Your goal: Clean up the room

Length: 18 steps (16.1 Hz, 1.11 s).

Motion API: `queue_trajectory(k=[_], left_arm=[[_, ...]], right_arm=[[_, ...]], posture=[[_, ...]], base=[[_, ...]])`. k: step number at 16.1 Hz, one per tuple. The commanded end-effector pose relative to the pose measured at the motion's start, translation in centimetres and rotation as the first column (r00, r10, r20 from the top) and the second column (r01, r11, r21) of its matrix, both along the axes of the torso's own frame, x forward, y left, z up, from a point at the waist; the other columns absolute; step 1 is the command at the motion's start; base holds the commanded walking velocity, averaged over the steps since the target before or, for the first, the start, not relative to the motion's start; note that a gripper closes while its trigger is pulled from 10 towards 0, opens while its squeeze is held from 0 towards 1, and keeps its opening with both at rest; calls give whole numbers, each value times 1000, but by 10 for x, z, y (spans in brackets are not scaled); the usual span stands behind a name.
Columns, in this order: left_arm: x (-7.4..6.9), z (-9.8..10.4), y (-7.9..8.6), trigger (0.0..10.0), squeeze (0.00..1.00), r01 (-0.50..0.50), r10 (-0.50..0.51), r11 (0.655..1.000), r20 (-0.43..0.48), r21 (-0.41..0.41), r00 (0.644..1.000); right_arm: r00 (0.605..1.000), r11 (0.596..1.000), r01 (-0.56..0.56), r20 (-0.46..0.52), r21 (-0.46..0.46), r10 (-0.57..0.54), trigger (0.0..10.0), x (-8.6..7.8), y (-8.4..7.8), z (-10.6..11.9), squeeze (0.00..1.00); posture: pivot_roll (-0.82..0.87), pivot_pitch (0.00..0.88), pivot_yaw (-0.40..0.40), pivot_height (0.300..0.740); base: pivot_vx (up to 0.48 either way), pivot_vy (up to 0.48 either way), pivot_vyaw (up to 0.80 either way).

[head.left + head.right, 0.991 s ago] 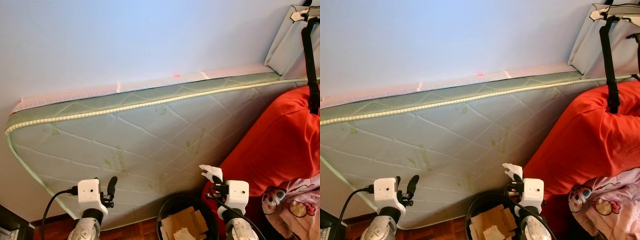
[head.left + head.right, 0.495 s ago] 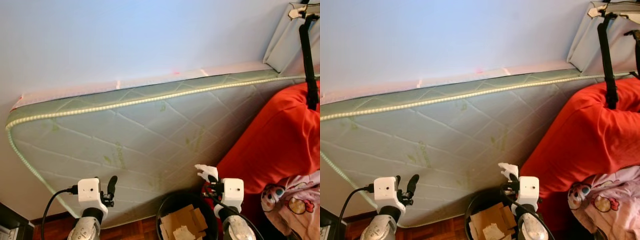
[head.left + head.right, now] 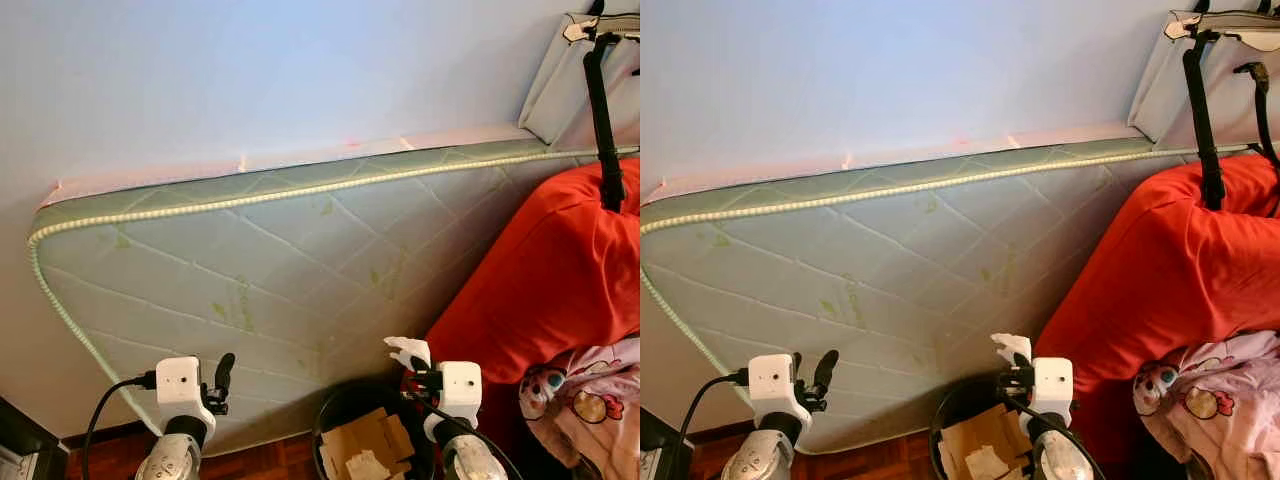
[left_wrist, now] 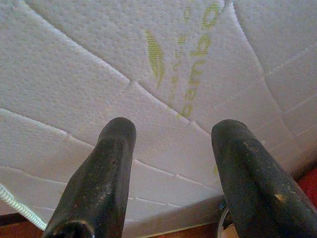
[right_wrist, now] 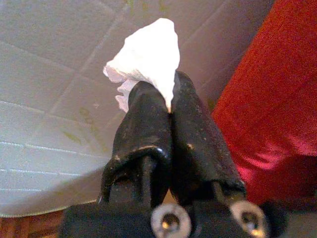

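Right gripper (image 5: 166, 104) clamped shut on crumpled tissue (image 5: 146, 59), held just above the black bin (image 3: 335, 420) of cardboard scraps. Probably best to centre over the opening, then release. Left gripper (image 4: 171, 148) idle, jaws apart, facing the mattress (image 3: 250, 270).

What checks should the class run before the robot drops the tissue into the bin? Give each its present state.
1. Tissue pinched in the right pincer: ok, fingers shut on it.
2. Left pincer free: ok, open, facing the mattress.
3. Bin within view below: ok, its black rim lies between the arms.
4. Room in the bin: cannot tell; cardboard already lies in it.
5. Right pincer over the bin mouth: cannot tell; in the eye views it sits above the right rim.
6. Red cushion apart from the right arm: cannot tell, it is close beside it.
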<state>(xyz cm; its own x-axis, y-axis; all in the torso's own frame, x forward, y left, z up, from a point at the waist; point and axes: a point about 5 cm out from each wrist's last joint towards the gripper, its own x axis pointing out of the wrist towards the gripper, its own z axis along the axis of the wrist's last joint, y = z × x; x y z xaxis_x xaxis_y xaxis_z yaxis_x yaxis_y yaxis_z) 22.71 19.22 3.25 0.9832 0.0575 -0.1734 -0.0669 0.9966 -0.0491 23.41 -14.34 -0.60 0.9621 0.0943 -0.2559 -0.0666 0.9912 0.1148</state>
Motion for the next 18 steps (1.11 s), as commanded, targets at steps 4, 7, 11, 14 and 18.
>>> queue_trajectory(k=[4,7,11,14,18], left_arm=[[4,3,-1,10000,0,0,0,1000,4,-13,1000],[6,3,-1,10000,0,2,-2,1000,4,-10,1000],[8,3,-2,10000,0,3,-3,1000,2,-12,1000],[9,4,-2,10000,0,4,-4,1000,7,-14,1000],[10,6,-1,10000,0,-4,4,1000,14,-6,1000]], right_arm=[[1000,1000,-5,10,6,5,10000,1,0,-1,0],[1000,1000,-11,9,8,11,10000,3,2,-1,0],[1000,1000,-17,4,13,17,10000,3,2,-3,0],[1000,1000,-18,-5,21,18,10000,2,2,-5,0],[1000,999,-27,-11,30,27,10000,3,3,-6,0]], posture=[[54,0,-24,661],[53,0,-24,661],[52,0,-25,661],[53,0,-26,661],[56,0,-27,661]], base=[[0,0,0],[0,0,0],[0,0,0],[0,0,0],[0,0,0]])
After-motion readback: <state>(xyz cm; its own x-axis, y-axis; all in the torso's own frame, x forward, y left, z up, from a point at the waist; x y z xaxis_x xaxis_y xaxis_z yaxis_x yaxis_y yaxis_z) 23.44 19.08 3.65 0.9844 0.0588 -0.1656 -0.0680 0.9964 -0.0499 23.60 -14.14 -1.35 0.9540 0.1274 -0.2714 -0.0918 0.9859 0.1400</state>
